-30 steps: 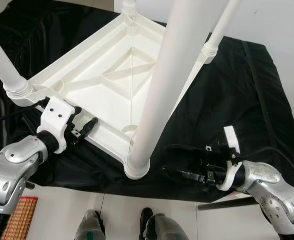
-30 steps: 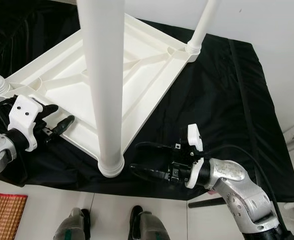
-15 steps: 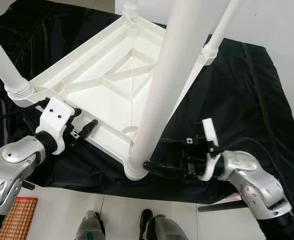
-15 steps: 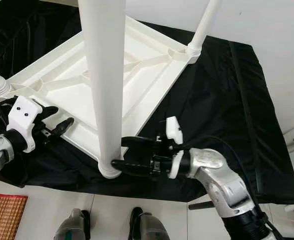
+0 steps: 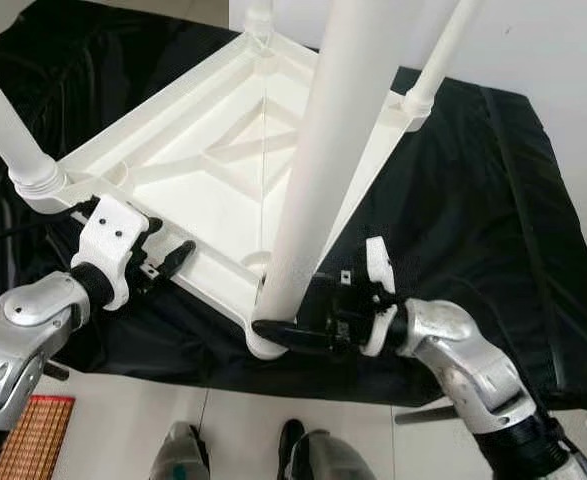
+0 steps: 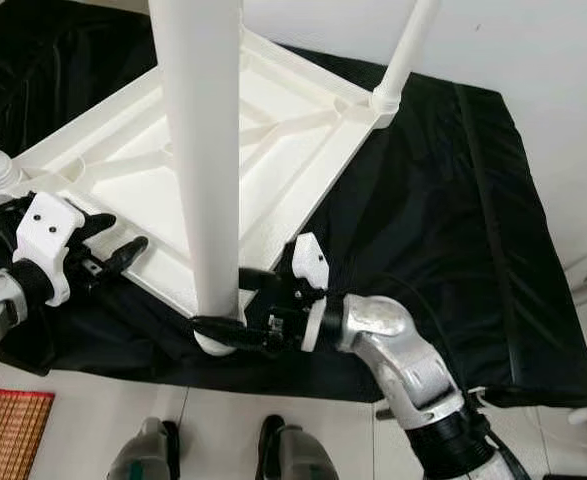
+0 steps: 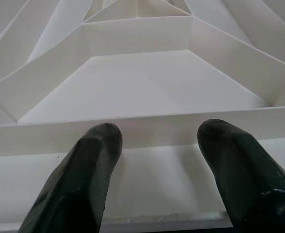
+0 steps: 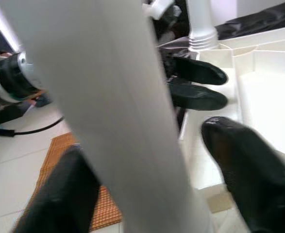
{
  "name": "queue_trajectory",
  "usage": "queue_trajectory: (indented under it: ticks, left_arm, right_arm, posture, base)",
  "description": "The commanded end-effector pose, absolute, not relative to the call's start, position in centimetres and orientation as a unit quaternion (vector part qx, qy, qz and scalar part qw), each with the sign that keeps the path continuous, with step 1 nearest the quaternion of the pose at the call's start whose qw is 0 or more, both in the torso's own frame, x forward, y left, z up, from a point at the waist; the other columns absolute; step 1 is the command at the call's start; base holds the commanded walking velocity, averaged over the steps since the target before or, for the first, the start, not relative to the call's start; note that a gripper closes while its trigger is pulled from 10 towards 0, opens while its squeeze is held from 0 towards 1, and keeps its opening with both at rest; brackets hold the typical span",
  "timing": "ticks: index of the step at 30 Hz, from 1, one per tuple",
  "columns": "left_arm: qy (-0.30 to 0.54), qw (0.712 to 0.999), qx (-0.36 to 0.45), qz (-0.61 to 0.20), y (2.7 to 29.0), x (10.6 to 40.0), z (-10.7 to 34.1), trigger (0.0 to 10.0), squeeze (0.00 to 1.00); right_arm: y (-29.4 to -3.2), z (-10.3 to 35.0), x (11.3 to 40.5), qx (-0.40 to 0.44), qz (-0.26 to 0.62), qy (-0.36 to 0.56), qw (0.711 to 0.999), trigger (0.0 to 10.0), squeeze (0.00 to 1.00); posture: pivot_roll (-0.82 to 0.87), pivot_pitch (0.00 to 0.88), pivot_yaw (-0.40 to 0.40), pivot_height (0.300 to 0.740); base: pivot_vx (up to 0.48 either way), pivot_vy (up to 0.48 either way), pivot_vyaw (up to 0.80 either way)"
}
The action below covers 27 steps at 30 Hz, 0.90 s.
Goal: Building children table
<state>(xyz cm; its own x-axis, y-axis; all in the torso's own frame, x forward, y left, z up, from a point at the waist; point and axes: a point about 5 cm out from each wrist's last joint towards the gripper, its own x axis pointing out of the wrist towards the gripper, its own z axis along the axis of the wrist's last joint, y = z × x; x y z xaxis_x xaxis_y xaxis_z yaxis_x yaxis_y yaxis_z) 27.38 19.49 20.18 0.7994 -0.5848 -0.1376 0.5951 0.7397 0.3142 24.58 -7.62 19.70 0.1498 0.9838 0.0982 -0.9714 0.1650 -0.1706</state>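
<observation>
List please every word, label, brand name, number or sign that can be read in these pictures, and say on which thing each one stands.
None: no readable text stands on anything here.
The upturned white table and its legs are plain plastic.
The black cloth under it bears no print.
The left gripper and right gripper, with its fingers around the near leg, carry no readable marking.

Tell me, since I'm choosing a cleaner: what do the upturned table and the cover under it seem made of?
Table: likely moulded plastic, matte white, with ribbed underside and screw-in legs. Cover: looks like black fabric, slightly glossy, creased and draped.
</observation>
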Motion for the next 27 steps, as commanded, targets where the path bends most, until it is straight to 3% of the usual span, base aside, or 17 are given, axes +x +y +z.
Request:
queue_trajectory:
  ticks: [1, 4, 5, 7, 8, 9, 10, 11, 16, 19, 24, 27]
  left_arm:
    - [0.051, 0.892, 0.172, -0.415, 18.5, 26.2, 19.1, 10.0, 0.0]
    - [0.052, 0.892, 0.172, -0.415, 18.5, 26.2, 19.0, 10.0, 0.0]
    - [0.053, 0.892, 0.173, -0.414, 18.5, 26.2, 19.0, 10.0, 0.0]
    - [0.053, 0.892, 0.173, -0.414, 18.5, 26.2, 19.0, 10.0, 0.0]
    - [0.052, 0.892, 0.174, -0.414, 18.5, 26.2, 19.0, 10.0, 0.0]
    - [0.052, 0.892, 0.174, -0.414, 18.5, 26.2, 19.0, 10.0, 0.0]
    - [0.052, 0.892, 0.174, -0.414, 18.5, 26.2, 19.1, 10.0, 0.0]
    - [0.052, 0.892, 0.175, -0.413, 18.6, 26.2, 19.1, 10.0, 0.0]
    - [0.051, 0.893, 0.174, -0.413, 18.6, 26.2, 19.1, 10.0, 0.0]
    - [0.053, 0.893, 0.171, -0.413, 18.5, 26.2, 19.0, 10.0, 0.0]
    - [0.054, 0.892, 0.171, -0.414, 18.5, 26.3, 18.9, 10.0, 0.0]
    - [0.051, 0.888, 0.171, -0.424, 18.1, 26.6, 19.0, 10.0, 0.0]
  right_arm:
    - [-7.5, 19.5, 24.8, -0.039, 0.638, -0.091, 0.764, 10.0, 1.0]
    - [-7.4, 19.6, 25.2, -0.047, 0.627, -0.099, 0.771, 10.0, 1.0]
    - [-7.3, 19.5, 25.4, -0.056, 0.617, -0.103, 0.778, 10.0, 0.0]
    - [-7.3, 19.4, 25.5, -0.057, 0.613, -0.102, 0.781, 9.8, 0.0]
    - [-7.3, 19.3, 25.6, -0.06, 0.61, -0.102, 0.784, 2.6, 0.0]
    - [-7.3, 19.3, 25.6, -0.06, 0.61, -0.102, 0.784, 2.6, 0.0]
    - [-7.6, 19.3, 26.0, -0.065, 0.592, -0.101, 0.797, 5.6, 0.0]
    - [-8.0, 19.3, 26.2, -0.069, 0.58, -0.101, 0.805, 10.0, 0.0]
    - [-10.1, 19.6, 26.8, -0.084, 0.545, -0.101, 0.828, 10.0, 0.0]
    - [-13.1, 19.8, 26.8, -0.092, 0.506, -0.092, 0.852, 10.0, 0.0]
    - [-13.8, 19.8, 26.7, -0.093, 0.497, -0.091, 0.858, 10.0, 0.0]
    - [-16.2, 19.8, 26.2, -0.106, 0.491, -0.072, 0.862, 10.0, 0.0]
  posture:
    - [0.17, 0.21, -0.099, 0.74]
    - [0.18, 0.208, -0.104, 0.74]
    - [0.18, 0.208, -0.104, 0.74]
    - [0.18, 0.202, -0.104, 0.74]
    - [0.18, 0.202, -0.104, 0.74]
    - [0.18, 0.202, -0.104, 0.74]
    - [0.18, 0.201, -0.105, 0.74]
    - [0.18, 0.201, -0.105, 0.74]
    - [0.18, 0.199, -0.108, 0.74]
    - [0.17, 0.199, -0.108, 0.74]
    - [0.15, 0.194, -0.1, 0.74]
    - [0.14, 0.19, -0.091, 0.74]
  base:
    - [0.0, 0.0, 0.0]
    - [0.0, 0.0, 0.0]
    - [0.0, 0.0, 0.0]
    - [0.0, 0.0, 0.0]
    - [0.0, 0.0, 0.0]
    - [0.0, 0.0, 0.0]
    - [0.0, 0.0, 0.0]
    - [0.0, 0.0, 0.0]
    - [0.0, 0.0, 0.0]
    - [0.0, 0.0, 0.0]
    - [0.0, 0.0, 0.0]
    - [0.0, 0.0, 0.0]
